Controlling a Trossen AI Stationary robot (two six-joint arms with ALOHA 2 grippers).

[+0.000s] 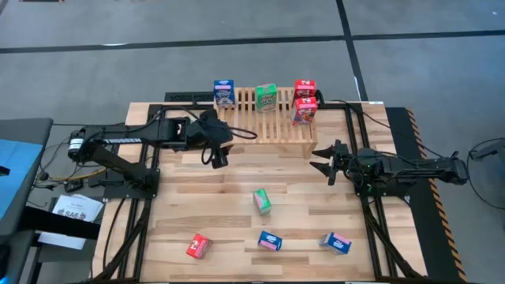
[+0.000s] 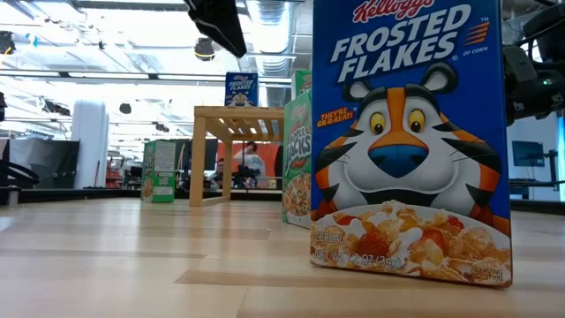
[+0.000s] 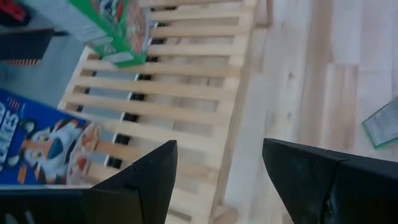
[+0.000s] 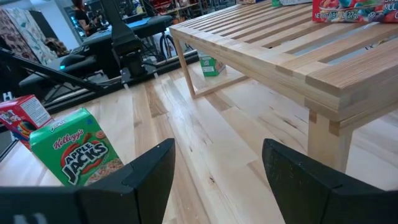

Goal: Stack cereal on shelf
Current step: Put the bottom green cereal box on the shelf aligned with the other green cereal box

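Slatted wooden rack [image 1: 272, 118]: stands at the far middle of the plank table [image 1: 197, 205], the landmark for all that follows. On the rack: one blue box [image 1: 224, 93] upright at its left end, one green box [image 1: 267, 98] upright near its middle, and two red boxes at its right end, the upper red box [image 1: 304, 87] behind, the lower red box [image 1: 304, 110] in front of it and tilted. Off the rack, on the table nearer the viewer: a green box on the planks [image 1: 261, 201] in front of the rack's middle; farther forward, a lone red box [image 1: 198, 246] toward the left, a middle blue box [image 1: 270, 241], and a right-hand blue box [image 1: 336, 243]. One more green box [image 2: 159, 170] shows in the low view on the table beside the rack's leg. Left gripper [image 1: 216, 154]: just off the rack's left front corner, above the table, jaws parted, grasping nothing. Right gripper [image 1: 322, 158]: just off the rack's right front corner, low over the planks, jaws parted, grasping nothing.
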